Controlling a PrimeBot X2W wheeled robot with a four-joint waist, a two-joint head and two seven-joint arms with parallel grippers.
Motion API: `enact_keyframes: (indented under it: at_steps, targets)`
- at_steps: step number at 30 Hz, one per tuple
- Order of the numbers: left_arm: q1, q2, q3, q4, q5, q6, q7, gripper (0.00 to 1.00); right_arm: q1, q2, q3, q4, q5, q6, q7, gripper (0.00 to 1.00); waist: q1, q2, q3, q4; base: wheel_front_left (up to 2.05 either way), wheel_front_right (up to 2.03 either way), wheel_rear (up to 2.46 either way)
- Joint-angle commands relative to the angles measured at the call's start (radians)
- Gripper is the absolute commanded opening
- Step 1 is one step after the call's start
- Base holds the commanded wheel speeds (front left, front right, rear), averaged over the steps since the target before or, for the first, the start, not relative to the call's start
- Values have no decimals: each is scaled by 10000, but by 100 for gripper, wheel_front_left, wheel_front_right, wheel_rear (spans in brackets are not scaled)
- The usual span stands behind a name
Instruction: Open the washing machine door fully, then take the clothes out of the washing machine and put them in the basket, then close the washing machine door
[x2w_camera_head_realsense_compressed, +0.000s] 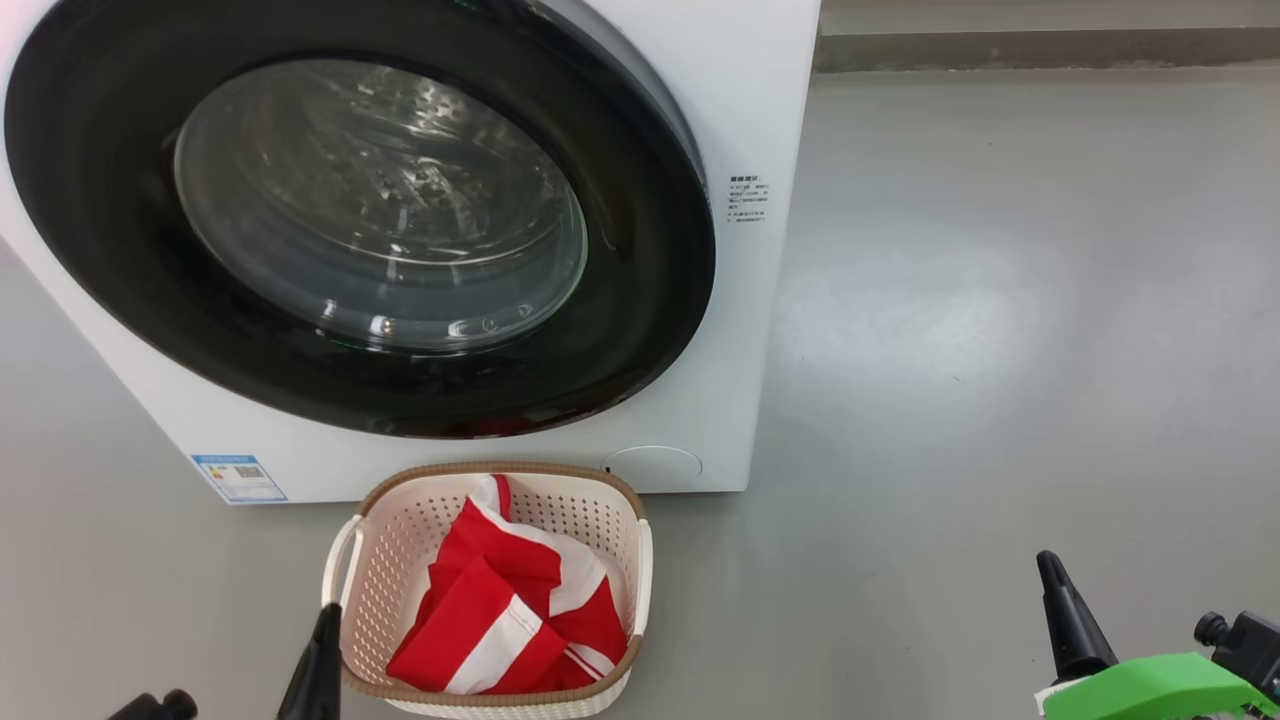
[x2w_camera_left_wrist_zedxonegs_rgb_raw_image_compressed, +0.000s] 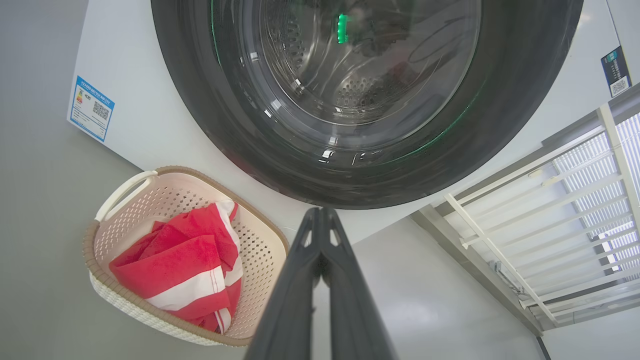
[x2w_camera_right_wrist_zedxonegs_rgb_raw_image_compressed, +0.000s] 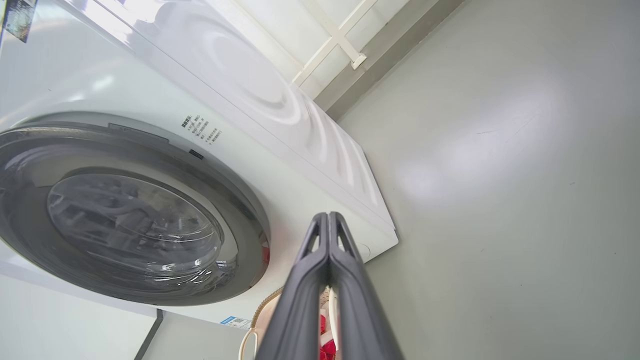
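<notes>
Plainly, the washing machine door (x2w_camera_head_realsense_compressed: 640, 300) sat flat against the front of the white washing machine (x2w_camera_head_realsense_compressed: 770, 120), its glass window showing the steel drum behind. Just in front of the machine, on the grey floor (x2w_camera_head_realsense_compressed: 1000, 300), stood the basket (x2w_camera_head_realsense_compressed: 395, 540), and the red-and-white clothes (x2w_camera_head_realsense_compressed: 500, 610) lay crumpled inside it. The left gripper (x2w_camera_head_realsense_compressed: 327, 615) hung by the basket's near left corner, its 2 dark fingers pressed together on nothing. The right gripper (x2w_camera_head_realsense_compressed: 1048, 565) hovered well off to the right above the floor, fingers likewise together and empty.
</notes>
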Motion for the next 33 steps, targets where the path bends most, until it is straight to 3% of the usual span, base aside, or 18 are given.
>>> enact_keyframes:
  at_steps: [1, 33]
  targets:
    - [-481, 119, 272, -277, -326, -34, 82, 0, -519, -151, 73, -304, 337, -5, 63, 0, -1, 0, -6, -8, 0, 0, 0]
    - [-826, 61, 600, -335, -3728, -51, 1020, 0, -1013, -239, -89, -530, 3488, -7, 998, 0, -1, 0, -96, -146, 0, 0, 0]
